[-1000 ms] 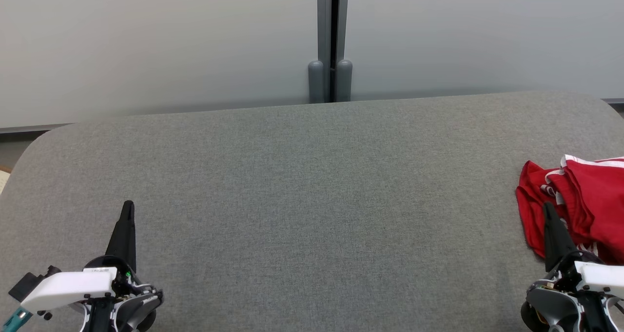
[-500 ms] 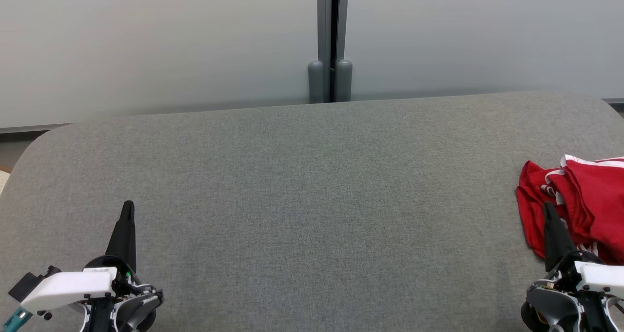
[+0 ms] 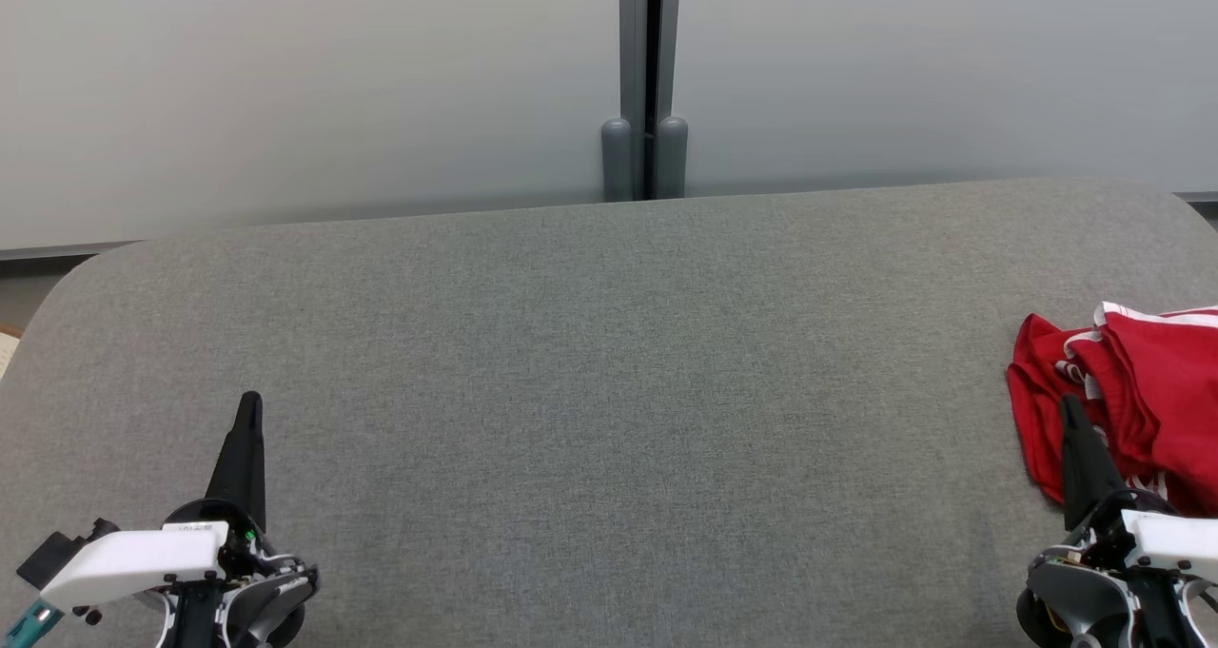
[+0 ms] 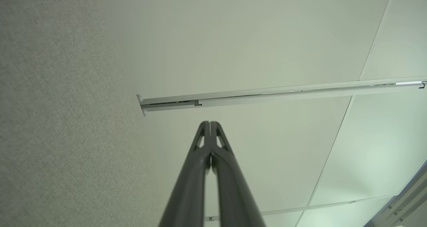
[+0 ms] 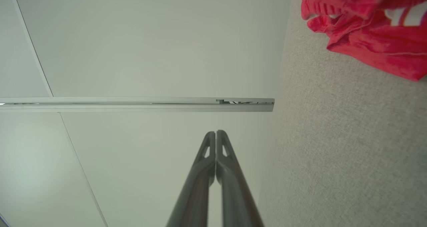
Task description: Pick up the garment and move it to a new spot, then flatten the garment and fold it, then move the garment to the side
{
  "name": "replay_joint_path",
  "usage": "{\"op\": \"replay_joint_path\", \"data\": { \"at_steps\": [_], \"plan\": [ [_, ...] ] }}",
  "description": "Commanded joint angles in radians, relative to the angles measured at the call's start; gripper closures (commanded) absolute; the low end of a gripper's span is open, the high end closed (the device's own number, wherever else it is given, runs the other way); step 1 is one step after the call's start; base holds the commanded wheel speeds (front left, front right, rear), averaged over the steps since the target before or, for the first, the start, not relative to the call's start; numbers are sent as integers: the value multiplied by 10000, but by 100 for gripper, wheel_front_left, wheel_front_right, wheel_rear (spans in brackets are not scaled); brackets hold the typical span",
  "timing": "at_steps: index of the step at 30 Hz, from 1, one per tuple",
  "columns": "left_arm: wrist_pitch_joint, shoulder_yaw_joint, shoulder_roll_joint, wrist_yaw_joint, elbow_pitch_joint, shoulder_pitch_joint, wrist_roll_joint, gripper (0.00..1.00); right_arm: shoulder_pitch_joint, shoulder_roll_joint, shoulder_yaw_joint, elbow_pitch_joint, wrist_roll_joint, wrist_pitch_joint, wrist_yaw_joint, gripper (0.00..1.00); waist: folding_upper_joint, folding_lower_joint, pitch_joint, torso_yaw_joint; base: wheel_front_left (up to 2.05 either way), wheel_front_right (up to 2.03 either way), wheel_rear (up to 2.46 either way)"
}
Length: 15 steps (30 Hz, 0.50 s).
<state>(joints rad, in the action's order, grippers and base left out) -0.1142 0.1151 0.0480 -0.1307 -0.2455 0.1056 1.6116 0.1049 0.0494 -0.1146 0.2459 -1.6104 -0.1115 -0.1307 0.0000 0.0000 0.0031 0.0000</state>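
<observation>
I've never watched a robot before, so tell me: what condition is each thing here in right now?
Red garment, folded in layers at the right side of the table, not held.
Left gripper, shut, holding nothing.
Right gripper, shut, holding nothing, near the garment.

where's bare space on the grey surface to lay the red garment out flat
The whole middle of the grey padded surface is bare, from the left gripper across to the right gripper and back to the wall panels. The only crowded part is the right edge, where the folded red garment lies beside the right gripper.
</observation>
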Motion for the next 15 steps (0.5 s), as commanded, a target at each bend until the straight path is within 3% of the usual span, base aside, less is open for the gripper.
{"op": "replay_joint_path", "data": {
  "at_steps": [1, 15],
  "plan": [
    [-38, 44, 14, -37, -7, 80, 9, 100, 91, 5, -6, 10, -48, -44, 0, 100, 0, 0, 0, 0, 0, 0, 0],
    [-38, 44, 14, -37, -6, 80, 7, 100, 91, 5, -5, 10, -48, -44, 0, 100, 0, 0, 0, 0, 0, 0, 0]
  ]
}}
